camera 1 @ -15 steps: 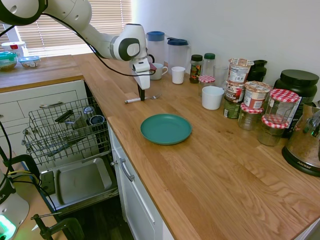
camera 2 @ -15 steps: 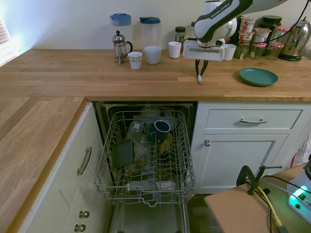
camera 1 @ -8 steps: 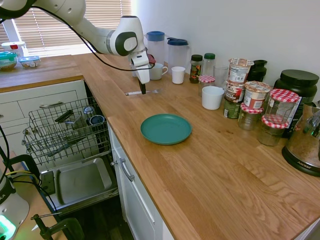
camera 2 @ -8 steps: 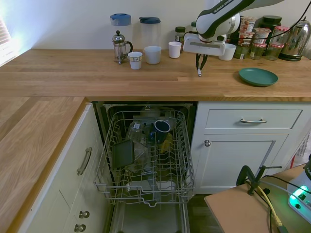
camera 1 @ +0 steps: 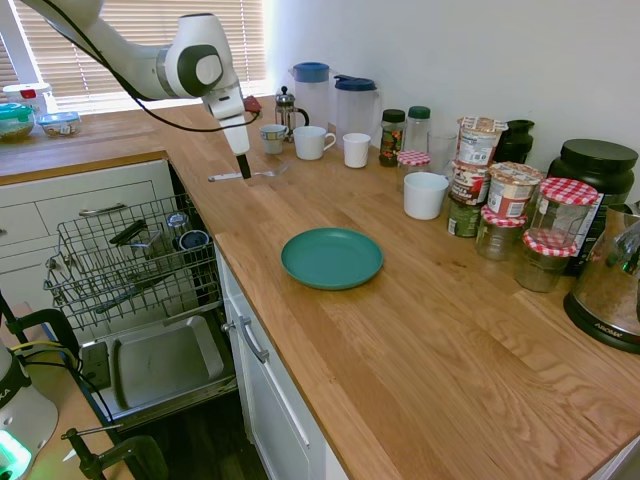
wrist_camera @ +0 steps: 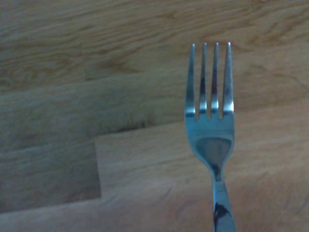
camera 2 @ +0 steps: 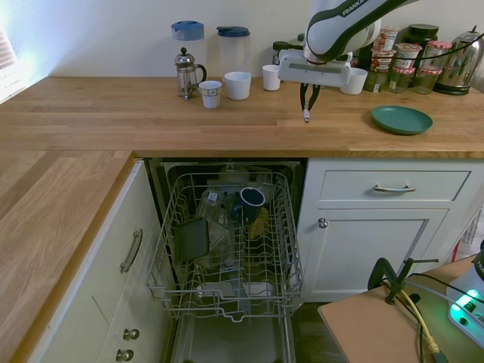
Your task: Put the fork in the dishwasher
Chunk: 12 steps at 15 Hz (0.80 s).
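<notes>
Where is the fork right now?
The fork is held level in the gripper, lifted above the wooden counter near the open dishwasher. In the first exterior view it is at upper left, in front of the white mugs.

On the wooden countertop (camera 1: 420, 330) you have a green plate (camera 1: 332, 257) lying apart from the rest, a French press (camera 1: 286, 106), two blue-lidded jugs (camera 1: 356, 106) and white cups (camera 1: 311, 142) along the wall, and red-checked jars (camera 1: 563, 215) near a kettle (camera 1: 610, 285).
</notes>
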Each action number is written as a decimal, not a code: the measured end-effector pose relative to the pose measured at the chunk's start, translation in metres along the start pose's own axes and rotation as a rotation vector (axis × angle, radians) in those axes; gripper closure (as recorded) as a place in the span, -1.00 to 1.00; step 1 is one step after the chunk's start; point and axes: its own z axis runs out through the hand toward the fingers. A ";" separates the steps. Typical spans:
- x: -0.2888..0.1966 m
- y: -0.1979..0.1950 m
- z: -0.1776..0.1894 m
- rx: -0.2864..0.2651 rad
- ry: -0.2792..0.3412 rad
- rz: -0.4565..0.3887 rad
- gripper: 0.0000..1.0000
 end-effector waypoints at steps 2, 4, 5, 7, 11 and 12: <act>-0.023 0.012 -0.007 0.003 0.012 -0.015 1.00; -0.037 0.017 -0.009 0.005 0.011 -0.029 1.00; -0.040 0.017 -0.012 0.010 0.011 -0.035 1.00; -0.045 0.017 -0.013 0.012 0.017 -0.049 1.00; -0.078 0.023 -0.014 0.022 0.040 -0.051 1.00; -0.090 0.029 -0.012 0.018 0.041 -0.050 1.00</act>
